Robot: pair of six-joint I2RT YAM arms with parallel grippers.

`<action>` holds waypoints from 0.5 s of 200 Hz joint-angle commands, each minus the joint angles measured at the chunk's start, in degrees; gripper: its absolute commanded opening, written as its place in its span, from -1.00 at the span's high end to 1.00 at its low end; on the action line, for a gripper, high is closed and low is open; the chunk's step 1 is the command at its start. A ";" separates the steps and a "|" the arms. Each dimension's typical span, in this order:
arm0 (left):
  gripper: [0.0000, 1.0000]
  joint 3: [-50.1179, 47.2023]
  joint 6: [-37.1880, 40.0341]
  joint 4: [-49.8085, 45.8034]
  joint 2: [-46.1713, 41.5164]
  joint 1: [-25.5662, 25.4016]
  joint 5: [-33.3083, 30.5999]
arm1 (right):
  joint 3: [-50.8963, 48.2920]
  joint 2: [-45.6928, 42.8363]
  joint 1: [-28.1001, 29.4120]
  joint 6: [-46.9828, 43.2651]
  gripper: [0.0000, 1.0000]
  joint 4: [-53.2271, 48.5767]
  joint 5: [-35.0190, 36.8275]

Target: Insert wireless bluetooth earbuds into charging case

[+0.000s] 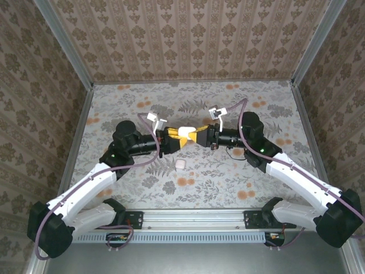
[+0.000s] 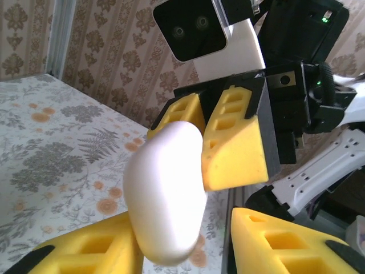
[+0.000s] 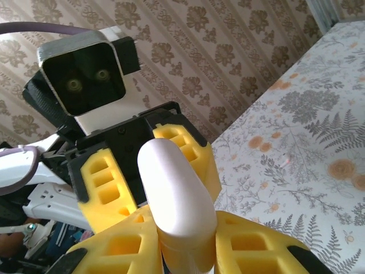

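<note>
Top view, low in frame: 2 arm bases (image 1: 50, 227) sit by the rail (image 1: 194, 217). Just below centre, a small squarish white piece (image 1: 181, 164) lies alone on the floral surface (image 1: 239, 188), apart from both arms. At centre the left pincer (image 1: 178, 140) and right pincer (image 1: 198, 136) meet tip to tip with the charging case (image 1: 185, 132) between them. Neither grip is readable at this size.

Right wrist view: its own 2 yellow pads (image 3: 122, 245) press both sides of the case's lower end and hold it clear of the surface. That end is cut off by the bottom edge. The case partly hides the left pincer behind it.

Left wrist view: jaws stand apart. The lower-left pad touches the case, and a strip of surface shows before the lower-right pad. The case is blurred, and its lid seam is not legible.
</note>
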 commanded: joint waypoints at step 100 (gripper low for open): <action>-1.00 5.71 18.45 -27.77 -2.62 0.23 -23.63 | -4.79 4.94 -21.81 4.67 0.79 -15.26 4.03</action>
